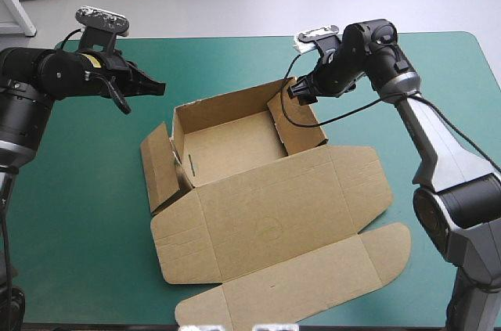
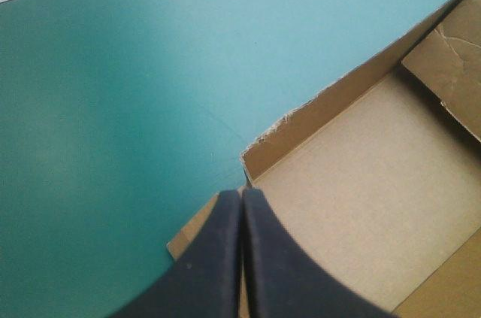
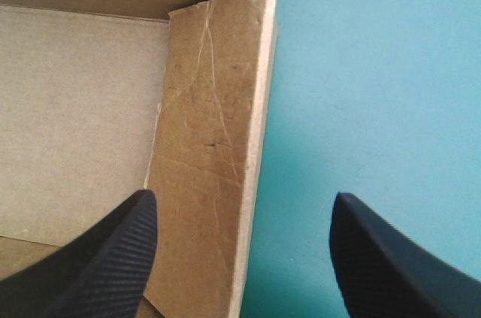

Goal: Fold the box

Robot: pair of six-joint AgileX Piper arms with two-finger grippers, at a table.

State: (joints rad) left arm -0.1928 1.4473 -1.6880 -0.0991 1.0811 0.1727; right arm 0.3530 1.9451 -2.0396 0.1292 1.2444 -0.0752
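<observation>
Two grippers are up and neither has hold of anything. The brown box (image 1: 266,206) lies mid-table on the teal-green cover (image 1: 78,214), half formed. Its tray (image 1: 235,143) is at the far end with the far wall and right wall (image 1: 301,124) raised. The lid (image 1: 274,198) lies flat toward the near edge, flaps spread on the cover. The tray's left wall (image 1: 160,167) is not tucked and leans outward from the floor. My left gripper (image 1: 154,87) hangs above bare cover, off the tray's far left corner and apart from the board. In the left wrist view my fingers are pressed together into one pointed arch with nothing between them. The left gripper (image 2: 242,201) tip points at that corner of the box (image 2: 361,205), which shows just ahead, with open cover (image 2: 113,107) to one side. The corner's top edge looks ragged. My right gripper (image 1: 296,93) is over the far end of the right wall. In the right wrist view the right gripper (image 3: 242,199) is spread wide and empty. One finger (image 3: 105,258) is on the tray side over the box (image 3: 75,107). The other is over the cover (image 3: 376,70) outside, with the right wall (image 3: 218,145) between them. That wall carries pale crease lines. I cannot tell whether either finger touches the wall.
</observation>
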